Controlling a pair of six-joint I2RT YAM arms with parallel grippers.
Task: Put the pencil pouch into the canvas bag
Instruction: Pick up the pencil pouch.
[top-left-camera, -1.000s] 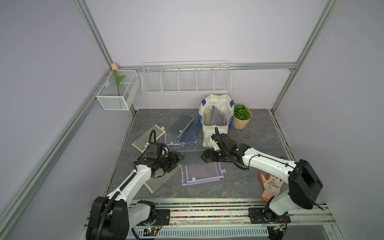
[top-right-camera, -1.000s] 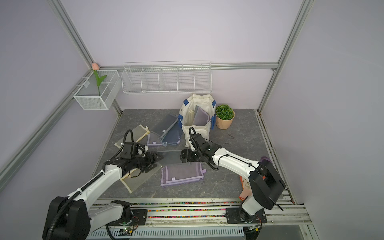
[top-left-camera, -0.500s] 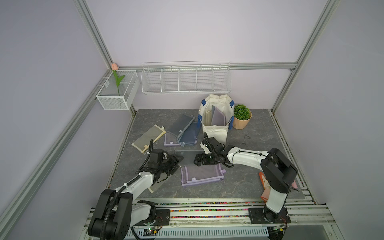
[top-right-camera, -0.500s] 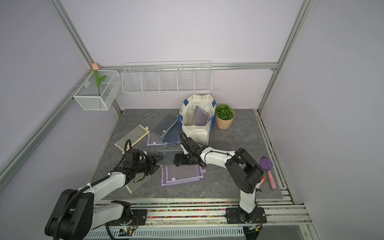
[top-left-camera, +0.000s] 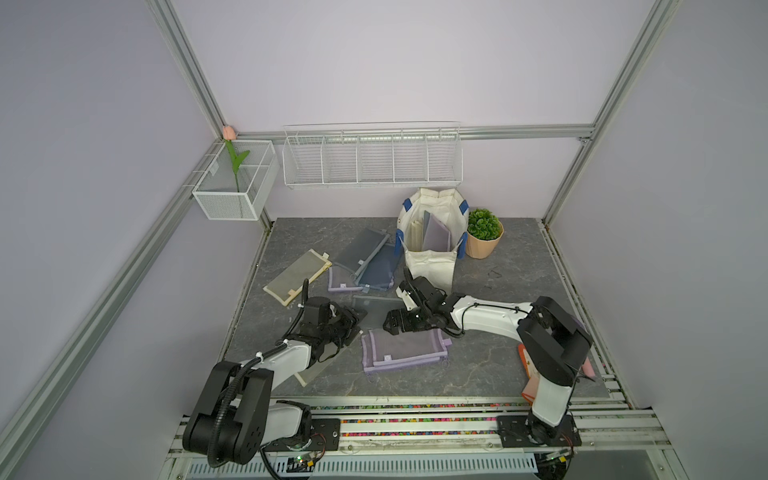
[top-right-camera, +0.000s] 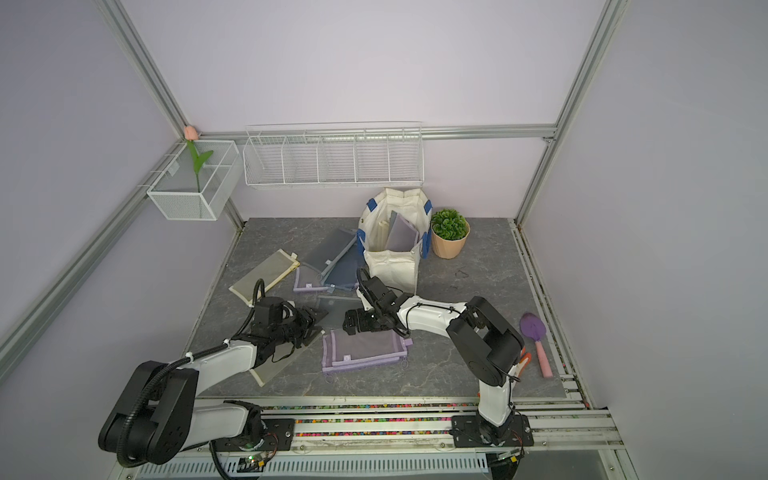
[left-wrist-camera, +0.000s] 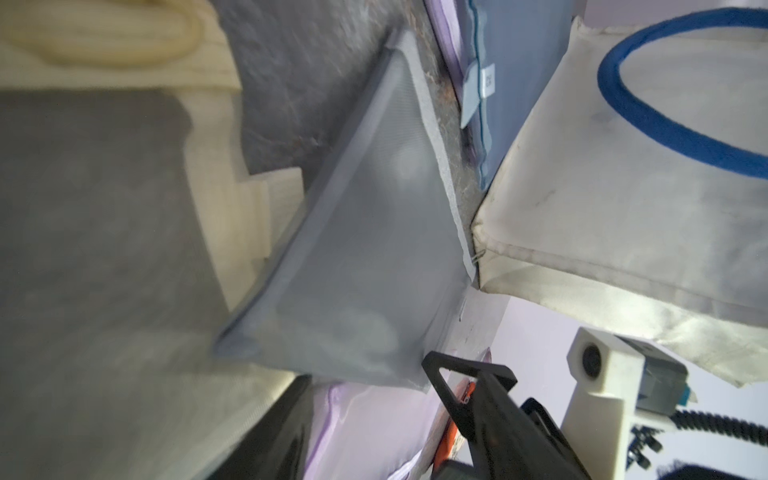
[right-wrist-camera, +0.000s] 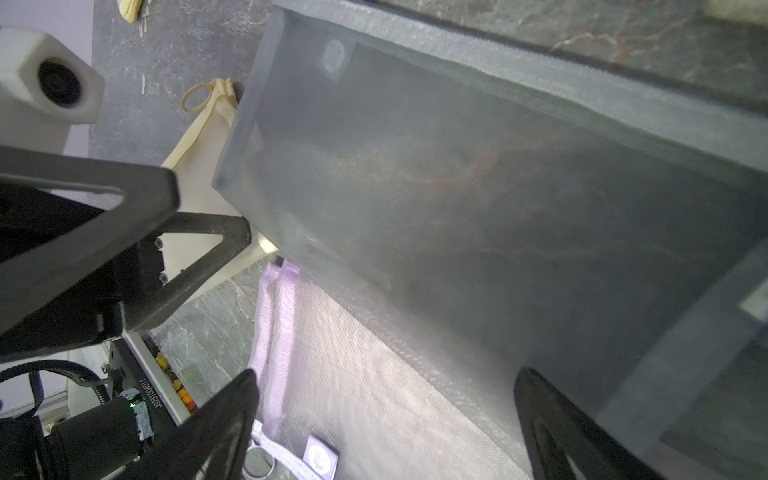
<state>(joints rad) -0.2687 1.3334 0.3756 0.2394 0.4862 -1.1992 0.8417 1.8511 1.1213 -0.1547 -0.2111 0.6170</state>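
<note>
Right claw (top-left-camera: 390, 326), spread wide on a low outstretched arm, faces the left claw (top-left-camera: 356, 323), grip unclear, across one grey pouch (top-left-camera: 376, 308); one bag (top-left-camera: 432, 266) stands behind.

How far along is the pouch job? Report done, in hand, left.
Done: at least two pouches stand inside the canvas bag. In hand: both arms flank the grey mesh pouch. The right gripper is open at its edge; the left gripper is at its corner, grip unclear. Left: get it into the bag. Others, like the lavender pouch, lie outside.
</note>
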